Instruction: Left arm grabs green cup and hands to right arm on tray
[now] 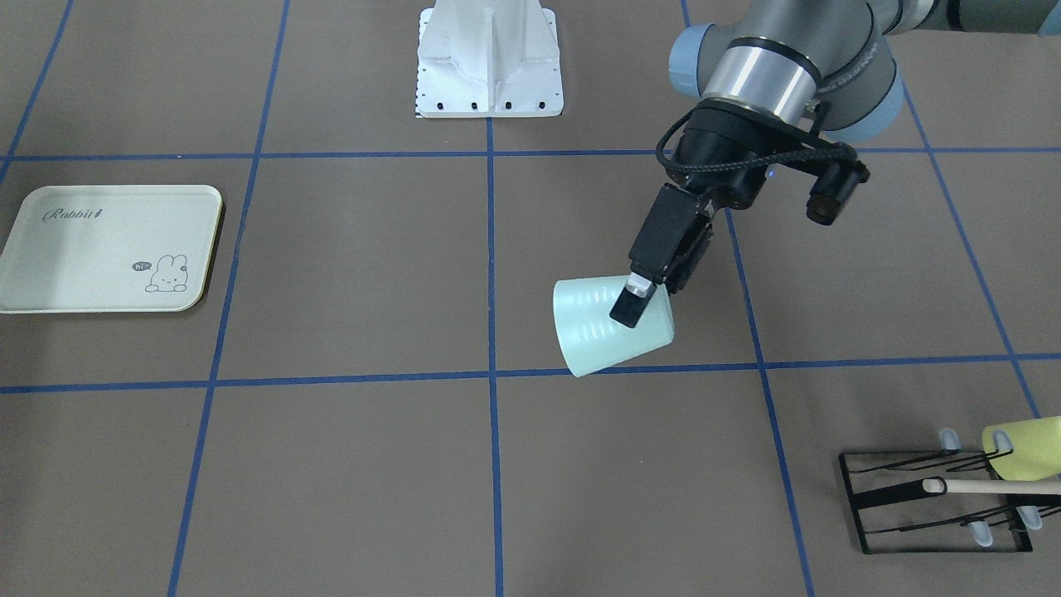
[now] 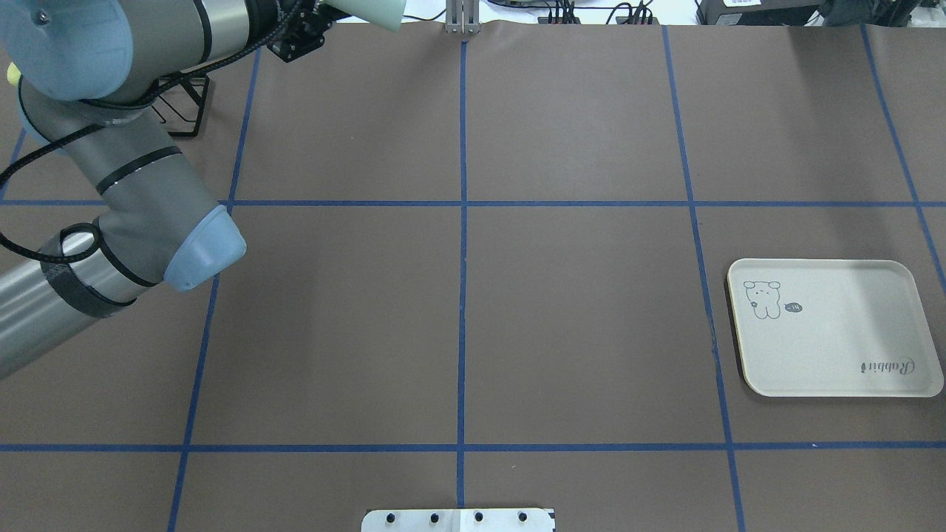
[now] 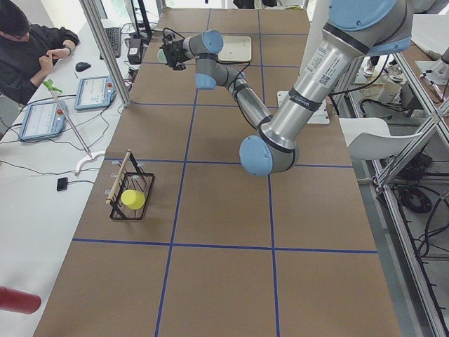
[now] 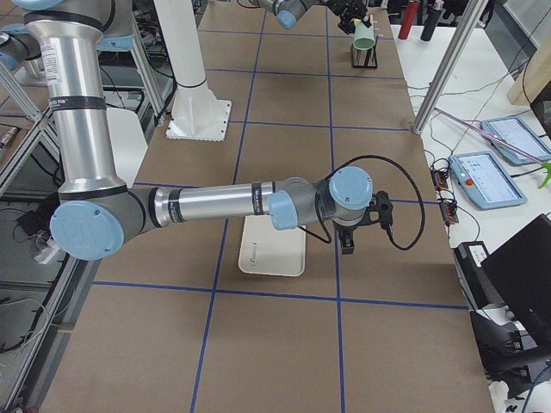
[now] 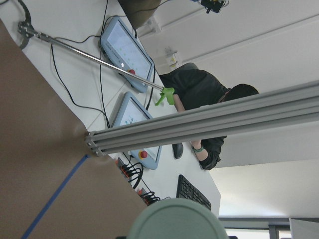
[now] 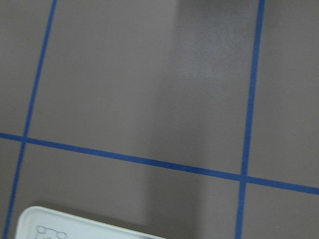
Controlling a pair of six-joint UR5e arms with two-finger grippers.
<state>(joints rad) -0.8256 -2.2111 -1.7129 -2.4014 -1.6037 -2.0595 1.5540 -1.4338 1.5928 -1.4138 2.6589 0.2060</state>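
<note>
My left gripper (image 1: 638, 298) is shut on the pale mint green cup (image 1: 601, 332) and holds it tilted in the air, wide end away from the wrist. The cup also shows at the overhead view's top edge (image 2: 369, 11), in the exterior right view (image 4: 363, 34) above the rack, and at the bottom of the left wrist view (image 5: 177, 221). The cream tray (image 1: 83, 249) lies flat and bare at the table's other end (image 2: 835, 347). My right gripper (image 4: 347, 245) hangs beside the tray (image 4: 271, 249). I cannot tell whether it is open. The right wrist view shows only the tray's corner (image 6: 75, 226).
A black wire rack (image 1: 937, 502) with a wooden stick stands near the table's far left corner. It holds a yellow-green cup (image 1: 1024, 448), which also shows in the exterior left view (image 3: 132, 199). The white robot base (image 1: 489, 58) is at the table's edge. An operator (image 3: 28, 49) sits beside the table.
</note>
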